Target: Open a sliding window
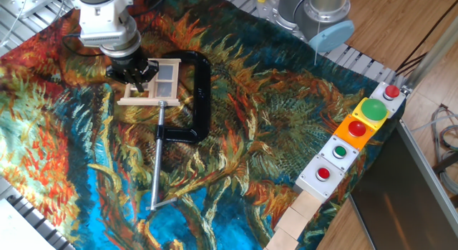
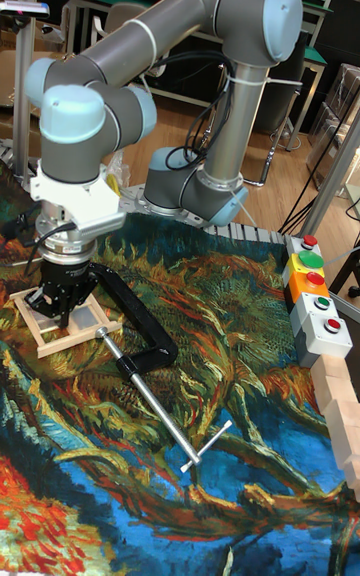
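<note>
On the wide painted cloth (image 1: 286,121), where the black C-clamp (image 1: 197,92) is pinning the small pale wooden sliding window (image 1: 166,84), I am raising my black gripper (image 1: 135,79) over its left sash, jaws closed, readying a steady sideways push

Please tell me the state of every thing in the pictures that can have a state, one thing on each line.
sliding window: lying flat on the cloth, held by the clamp; open or shut cannot be told.
pincer: over the window's left part, fingers closed.
C-clamp: lying flat, its jaw around the window's right side, steel rod extended.
</note>
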Action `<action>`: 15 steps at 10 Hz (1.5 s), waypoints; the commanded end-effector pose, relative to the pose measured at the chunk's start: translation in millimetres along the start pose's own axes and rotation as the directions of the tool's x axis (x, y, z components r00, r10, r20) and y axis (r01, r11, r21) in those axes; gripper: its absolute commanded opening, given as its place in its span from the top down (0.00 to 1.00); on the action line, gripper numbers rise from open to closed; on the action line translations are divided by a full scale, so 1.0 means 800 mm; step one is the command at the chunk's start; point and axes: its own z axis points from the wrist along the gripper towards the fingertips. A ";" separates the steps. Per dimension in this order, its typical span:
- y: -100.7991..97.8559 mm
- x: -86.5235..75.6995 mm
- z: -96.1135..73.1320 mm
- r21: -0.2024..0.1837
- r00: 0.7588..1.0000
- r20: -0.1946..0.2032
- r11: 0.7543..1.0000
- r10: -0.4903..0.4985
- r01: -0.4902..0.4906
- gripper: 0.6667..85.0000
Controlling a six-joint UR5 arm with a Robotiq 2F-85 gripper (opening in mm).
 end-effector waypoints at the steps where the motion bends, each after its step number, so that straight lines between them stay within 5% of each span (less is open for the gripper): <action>1: -0.007 -0.021 -0.025 0.039 0.999 0.048 0.999 0.011 -0.013 0.99; 4: -0.024 -0.042 -0.028 0.088 0.993 0.115 0.996 0.022 -0.033 0.99; 6: -0.032 -0.044 -0.029 0.112 0.992 0.124 0.993 0.023 -0.037 0.99; 8: 0.006 -0.064 -0.049 0.054 0.984 0.155 0.994 0.081 -0.091 0.99; 10: 0.043 -0.107 -0.065 0.030 0.980 0.147 0.989 0.136 -0.142 0.99; 13: 0.020 -0.099 -0.066 0.123 0.994 0.097 0.990 0.059 -0.071 0.99; 14: 0.012 -0.101 -0.066 0.147 0.993 0.111 0.988 0.039 -0.055 0.99; 15: 0.020 -0.111 -0.056 0.126 0.987 0.156 0.990 0.047 -0.067 0.99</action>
